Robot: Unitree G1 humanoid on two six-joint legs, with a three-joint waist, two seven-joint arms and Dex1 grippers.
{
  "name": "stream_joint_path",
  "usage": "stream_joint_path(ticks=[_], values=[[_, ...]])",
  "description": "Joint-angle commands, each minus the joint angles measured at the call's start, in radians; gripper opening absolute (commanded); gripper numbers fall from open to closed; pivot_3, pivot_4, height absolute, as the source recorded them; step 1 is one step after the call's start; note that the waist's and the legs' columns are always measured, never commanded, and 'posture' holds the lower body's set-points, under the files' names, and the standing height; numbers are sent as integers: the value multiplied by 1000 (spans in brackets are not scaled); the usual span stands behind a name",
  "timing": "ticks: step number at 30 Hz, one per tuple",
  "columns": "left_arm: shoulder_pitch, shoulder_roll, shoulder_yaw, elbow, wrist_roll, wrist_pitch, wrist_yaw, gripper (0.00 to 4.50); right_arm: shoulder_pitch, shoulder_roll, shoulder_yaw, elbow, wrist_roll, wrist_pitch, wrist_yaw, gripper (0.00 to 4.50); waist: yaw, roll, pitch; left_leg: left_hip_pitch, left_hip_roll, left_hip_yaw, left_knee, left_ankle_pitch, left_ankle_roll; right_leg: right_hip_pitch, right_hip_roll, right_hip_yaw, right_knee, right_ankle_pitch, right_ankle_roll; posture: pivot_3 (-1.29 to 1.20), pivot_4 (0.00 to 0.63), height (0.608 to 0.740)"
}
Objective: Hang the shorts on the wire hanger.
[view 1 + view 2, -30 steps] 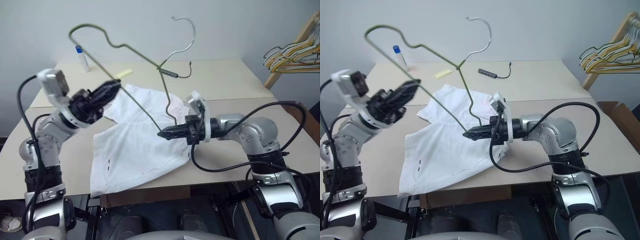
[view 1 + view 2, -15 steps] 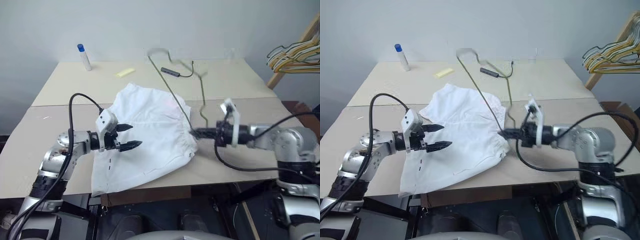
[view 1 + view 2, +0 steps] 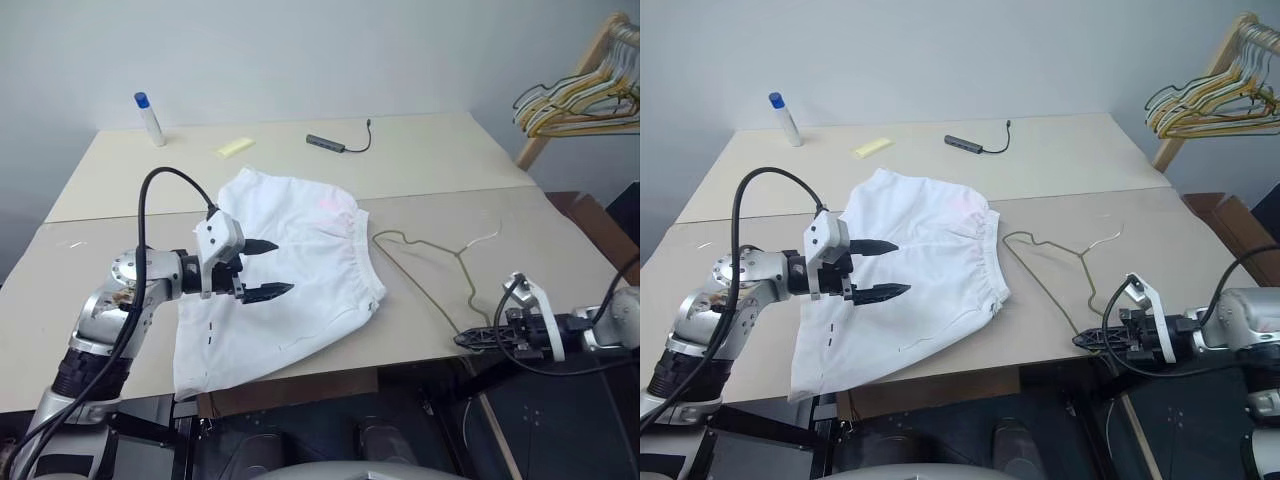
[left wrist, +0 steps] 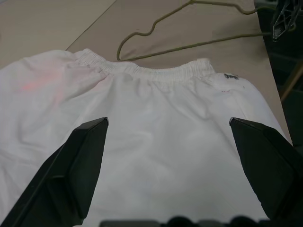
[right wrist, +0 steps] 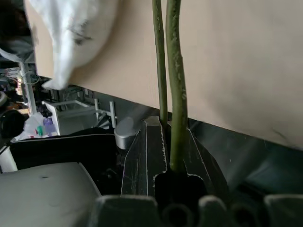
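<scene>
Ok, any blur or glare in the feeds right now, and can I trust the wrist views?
Both eye views: sharp, evenly lit, no glare; the thin wire hanger reads faintly against the table. Left wrist view: the shorts are clear, its fingers softly blurred up close. Right wrist view: the hanger wire fairly clear between the shut right gripper, background soft.

left gripper (image 3: 268,269) spread wide, right gripper (image 3: 468,340) clamped tight.

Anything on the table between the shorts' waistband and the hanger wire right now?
No. In the left wrist view a bare strip of table separates the shorts from the wire hanger; the eye views show it too.
</scene>
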Motion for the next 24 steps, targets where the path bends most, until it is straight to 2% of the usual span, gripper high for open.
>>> stream_joint_path(ticks=[1, 14, 19, 24], values=[[-10, 7, 5, -33, 2, 7, 3, 4463, -72, 17, 37, 57, -55, -77, 63, 0, 1, 0, 0, 0, 0, 0, 0, 0, 0, 0, 0, 0, 0, 0, 0, -27, 0, 740], [24, 6, 17, -57, 5, 21, 18, 4463, -207, 100, 130, 181, -195, -205, 207, 0, 27, 0, 0, -2, -1, 0, 1, 0, 0, -1, -1, 0, 0, 1, 1, 5, 0, 740], [38, 2, 15, -67, 9, 20, 28, 4463, -305, 143, 148, 328, -269, -272, 257, 0, 31, 0, 0, -2, -1, 0, 2, 0, 0, -1, 0, 0, 1, 1, 1, 17, 0, 740], [46, -5, 7, -72, 12, 20, 36, 4463, -385, 207, 225, 436, -372, -346, 335, 0, 33, 1, 0, -2, -1, 0, 2, 0, 0, -2, -1, 0, 2, 1, 1, 21, 0, 740]])
